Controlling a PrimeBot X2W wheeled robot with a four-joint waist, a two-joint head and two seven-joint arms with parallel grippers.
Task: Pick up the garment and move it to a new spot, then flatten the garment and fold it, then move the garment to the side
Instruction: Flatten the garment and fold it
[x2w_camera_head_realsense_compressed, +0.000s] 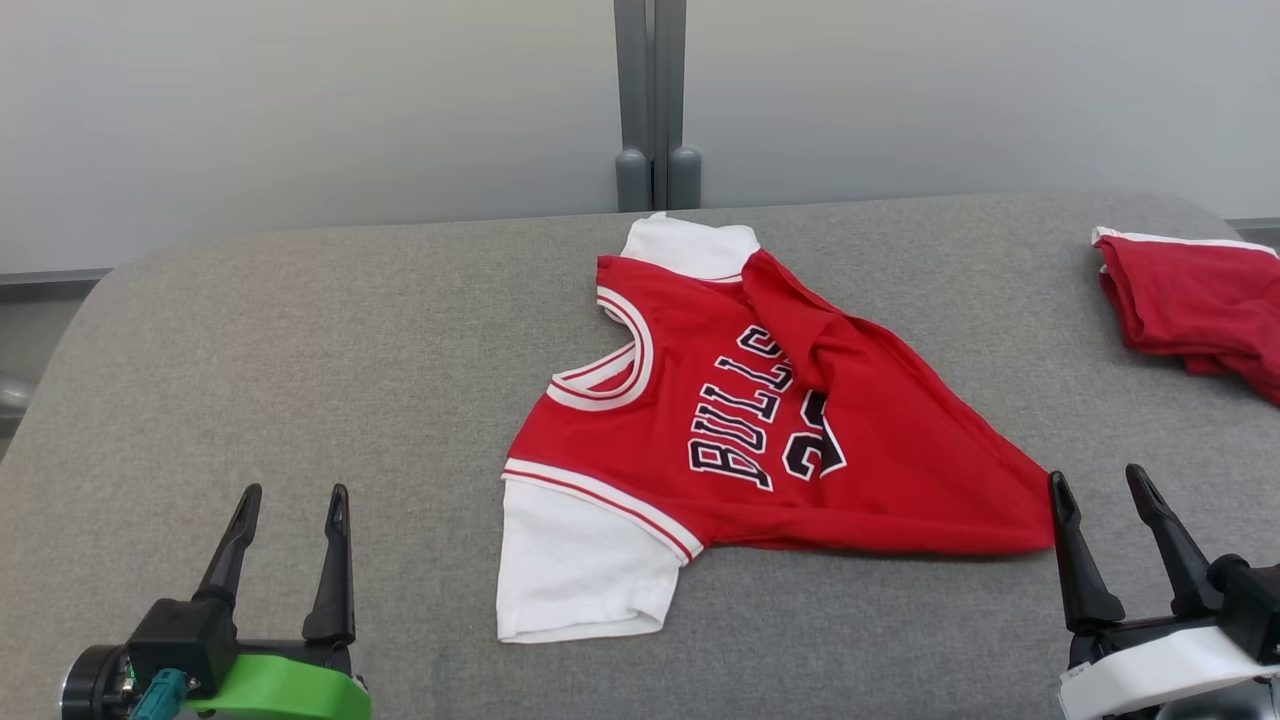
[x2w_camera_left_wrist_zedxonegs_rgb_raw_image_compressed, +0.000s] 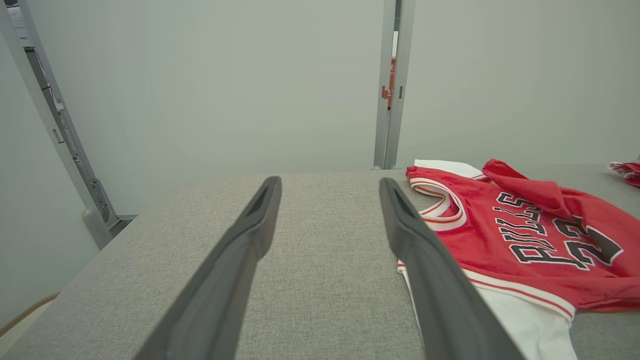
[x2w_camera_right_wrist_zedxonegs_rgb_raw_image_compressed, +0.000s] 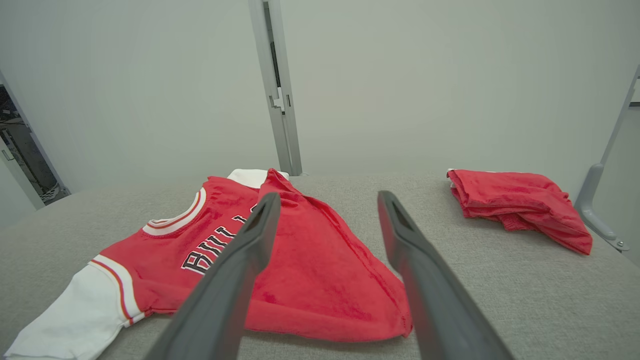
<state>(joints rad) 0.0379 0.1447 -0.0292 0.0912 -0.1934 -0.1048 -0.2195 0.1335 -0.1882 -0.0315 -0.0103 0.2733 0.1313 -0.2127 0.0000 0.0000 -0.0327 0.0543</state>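
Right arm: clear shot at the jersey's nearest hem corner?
Likely yes. The right gripper stands open right beside that corner of the jersey, with nothing lying on it or between them.

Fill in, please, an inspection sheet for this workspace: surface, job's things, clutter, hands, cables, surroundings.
Surface: grey fabric table, no stains seen.
Job's things: red jersey with white sleeves, lying unfolded, one side flipped over the lettering.
Clutter: second red garment, folded at the far right.
Hands: left hand open, apart from the jersey; right hand open beside the jersey's hem corner; both hold nothing.
Cables: teal connector at the left gripper.
Surroundings: pale wall panels, grey post behind the table.
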